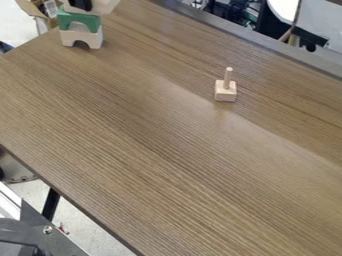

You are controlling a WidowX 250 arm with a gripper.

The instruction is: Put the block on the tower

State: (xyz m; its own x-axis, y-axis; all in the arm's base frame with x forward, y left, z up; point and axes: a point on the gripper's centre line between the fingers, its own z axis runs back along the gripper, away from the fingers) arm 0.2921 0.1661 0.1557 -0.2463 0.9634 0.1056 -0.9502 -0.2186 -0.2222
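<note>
At the top left of the table stands a tower, with a pale wooden arch at the bottom and a green arch on top of it. Directly above the green arch, at the upper edge of the camera view, is a pale block, partly cut off. The black gripper is at this block, mostly beyond the view's edge. Whether the block rests on the green arch or hangs just over it, I cannot tell.
A small wooden square base with an upright peg stands right of centre on the brown table. Cardboard lies beyond the table's top left corner. Metal and black equipment is at the lower left, off the table.
</note>
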